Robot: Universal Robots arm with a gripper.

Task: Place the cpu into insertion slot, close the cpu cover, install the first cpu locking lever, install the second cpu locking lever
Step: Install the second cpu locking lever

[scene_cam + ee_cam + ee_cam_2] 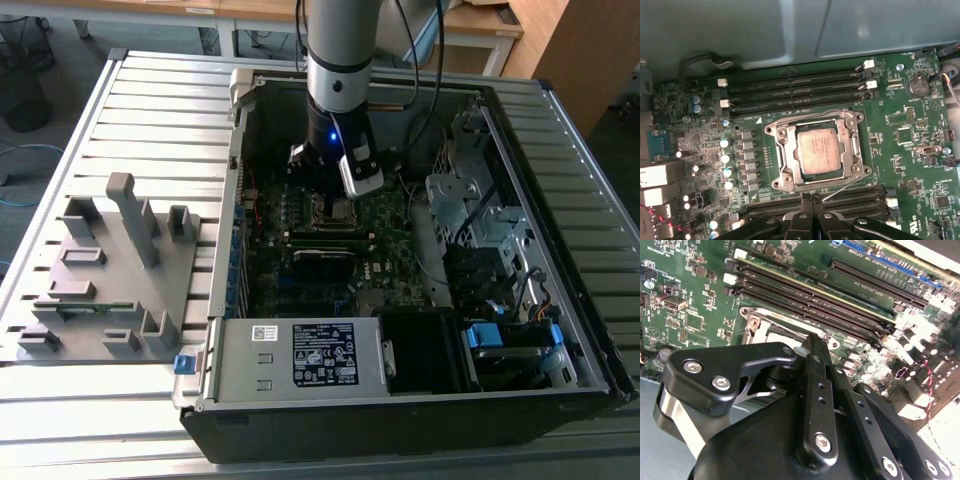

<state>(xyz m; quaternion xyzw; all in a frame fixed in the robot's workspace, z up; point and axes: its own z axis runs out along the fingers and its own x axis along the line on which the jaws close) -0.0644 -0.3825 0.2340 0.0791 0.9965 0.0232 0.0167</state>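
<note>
In the first wrist view the cpu (817,150), a dull silver square, lies in the insertion slot (785,176). The cpu cover (853,145), a silver frame with a window, lies flat around it. A thin wire lever (842,187) slants away from the socket's near edge, right beside my fingertips. Another thin lever (805,116) runs along the far edge. My gripper (812,200) is shut, fingers together, just off the socket's near side; I see nothing between them. In the second wrist view the gripper (812,342) hides most of the socket (772,327). The exterior view shows the gripper (333,195) low over the motherboard.
Long black memory slots (795,90) flank the socket on two sides. The open computer case (560,330) walls in the board, with a drive cage (470,200) at the exterior view's right and a power supply (300,355) in front. A grey fixture (110,270) stands at the exterior view's left.
</note>
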